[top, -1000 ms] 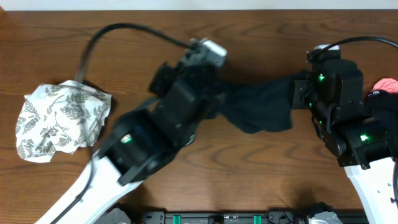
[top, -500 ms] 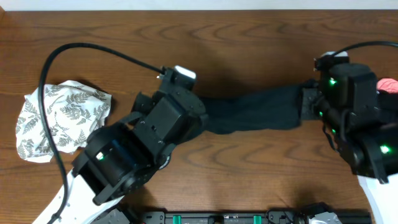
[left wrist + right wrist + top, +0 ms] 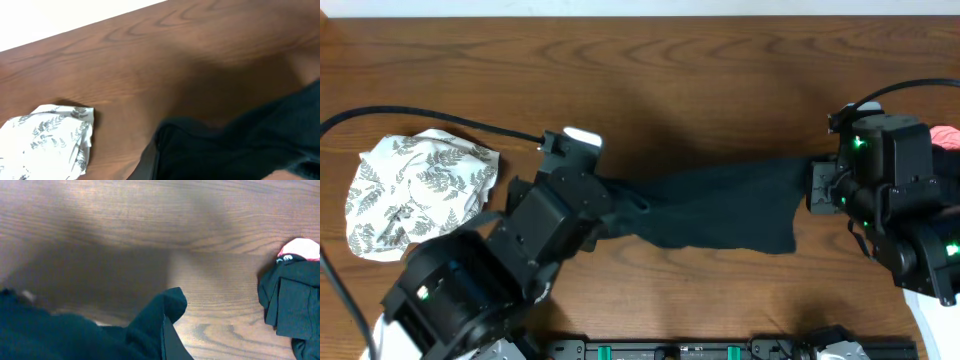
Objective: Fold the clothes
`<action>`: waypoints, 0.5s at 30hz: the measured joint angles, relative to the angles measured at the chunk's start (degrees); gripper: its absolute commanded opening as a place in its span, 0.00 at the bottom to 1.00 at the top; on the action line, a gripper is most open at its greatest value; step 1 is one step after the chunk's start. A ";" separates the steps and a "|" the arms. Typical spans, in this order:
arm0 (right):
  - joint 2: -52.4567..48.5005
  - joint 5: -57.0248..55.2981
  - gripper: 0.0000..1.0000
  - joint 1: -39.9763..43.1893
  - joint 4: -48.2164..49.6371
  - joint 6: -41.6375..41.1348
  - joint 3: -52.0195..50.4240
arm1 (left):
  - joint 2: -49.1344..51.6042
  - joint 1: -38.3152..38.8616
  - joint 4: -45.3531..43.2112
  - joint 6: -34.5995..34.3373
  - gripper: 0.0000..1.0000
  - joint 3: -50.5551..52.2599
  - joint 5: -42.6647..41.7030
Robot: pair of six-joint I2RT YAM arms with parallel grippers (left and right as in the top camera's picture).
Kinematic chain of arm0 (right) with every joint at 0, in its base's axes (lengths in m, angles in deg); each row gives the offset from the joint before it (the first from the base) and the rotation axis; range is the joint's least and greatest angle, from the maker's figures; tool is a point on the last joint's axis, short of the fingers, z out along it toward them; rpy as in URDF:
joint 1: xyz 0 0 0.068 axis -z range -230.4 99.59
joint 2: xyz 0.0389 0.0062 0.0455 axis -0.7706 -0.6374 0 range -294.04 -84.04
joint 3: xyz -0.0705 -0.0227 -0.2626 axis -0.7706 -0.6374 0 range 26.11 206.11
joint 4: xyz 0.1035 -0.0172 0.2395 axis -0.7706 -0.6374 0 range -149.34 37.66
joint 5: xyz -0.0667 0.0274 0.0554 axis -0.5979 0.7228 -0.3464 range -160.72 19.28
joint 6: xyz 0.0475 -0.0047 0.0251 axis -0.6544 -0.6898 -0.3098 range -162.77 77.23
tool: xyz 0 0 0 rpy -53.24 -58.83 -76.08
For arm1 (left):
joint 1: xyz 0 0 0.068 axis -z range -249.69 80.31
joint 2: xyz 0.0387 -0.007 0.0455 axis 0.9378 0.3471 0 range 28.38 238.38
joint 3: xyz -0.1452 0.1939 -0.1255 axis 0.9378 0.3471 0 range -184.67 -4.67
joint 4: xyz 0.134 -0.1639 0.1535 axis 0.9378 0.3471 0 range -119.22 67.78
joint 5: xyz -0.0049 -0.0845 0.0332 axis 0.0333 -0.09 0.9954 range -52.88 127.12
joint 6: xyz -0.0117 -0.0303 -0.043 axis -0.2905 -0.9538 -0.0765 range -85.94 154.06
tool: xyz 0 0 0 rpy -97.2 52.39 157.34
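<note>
I saw the black cloth (image 3: 720, 205) pulled wider (foldable now), left pincer (image 3: 611, 204) and right pincer (image 3: 816, 186) pinching its ends.

Seen from overhead, the left tool (image 3: 612, 200) has its fingertips buried under its own arm and the dark garment (image 3: 720, 205); the right tool (image 3: 810, 187) hides its fingertips behind the wrist housing. A red item (image 3: 945, 135) is cut by the right edge. The left wrist view crops the leaf-print cloth (image 3: 45, 142); the right wrist view is blurred
</note>
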 measured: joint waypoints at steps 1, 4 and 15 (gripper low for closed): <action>-0.63 -0.04 0.01 0.00 0.15 -0.02 0.24 | 0.76 -0.87 -0.52 0.11 0.06 0.00 0.02; -3.65 -0.13 0.01 0.00 0.33 -0.24 0.55 | 4.48 -4.66 -2.05 0.15 0.06 -0.02 -0.13; -19.32 -1.42 0.01 1.49 7.02 -0.44 0.59 | 24.44 -20.04 -17.75 5.09 0.06 -0.02 -3.26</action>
